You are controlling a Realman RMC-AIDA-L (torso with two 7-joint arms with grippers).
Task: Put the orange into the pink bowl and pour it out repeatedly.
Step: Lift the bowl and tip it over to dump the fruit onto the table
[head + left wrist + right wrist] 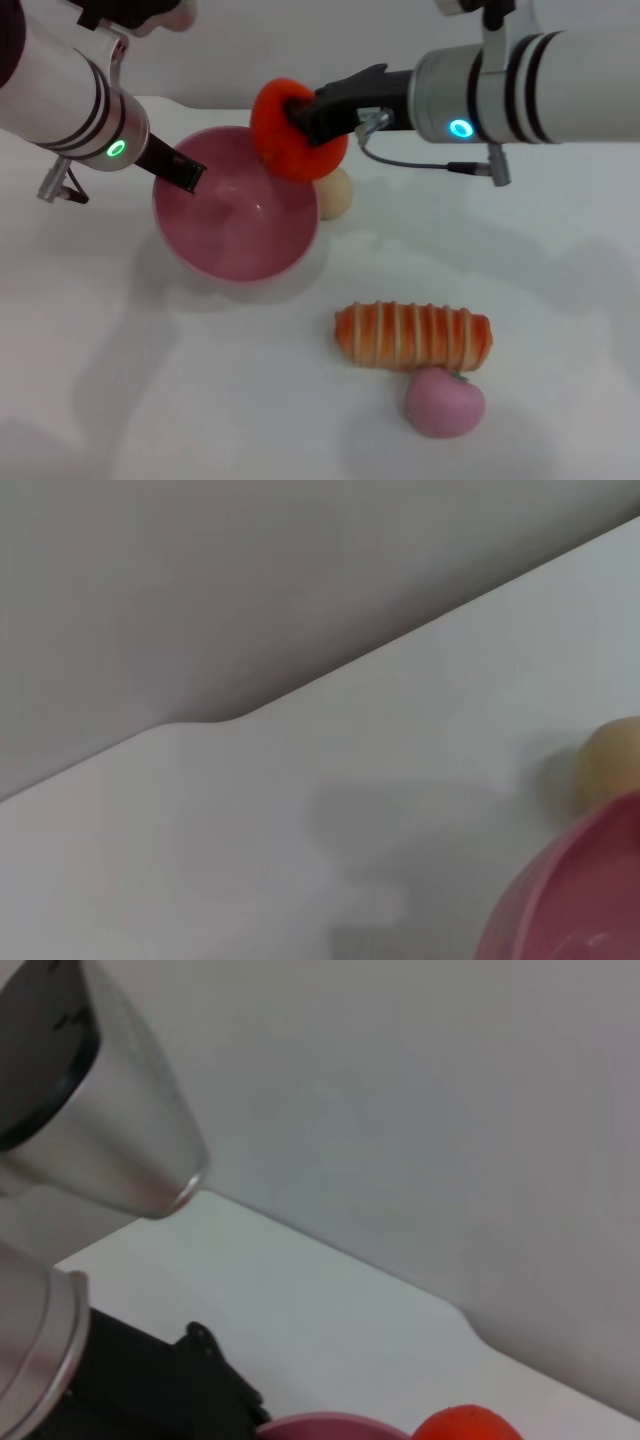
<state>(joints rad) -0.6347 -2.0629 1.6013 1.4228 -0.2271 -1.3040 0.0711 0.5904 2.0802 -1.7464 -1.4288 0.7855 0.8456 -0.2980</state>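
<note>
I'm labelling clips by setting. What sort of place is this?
Probably a lab tabletop: a plain white table, a bare wall, toy food and a pink bowl.

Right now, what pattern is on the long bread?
Orange with cream stripes; the head view shows it best.

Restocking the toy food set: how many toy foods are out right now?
4. The orange is in the right claw above the pink bowl; a beige ball sits right of the bowl; striped bread and pink peach lie nearer.
</note>
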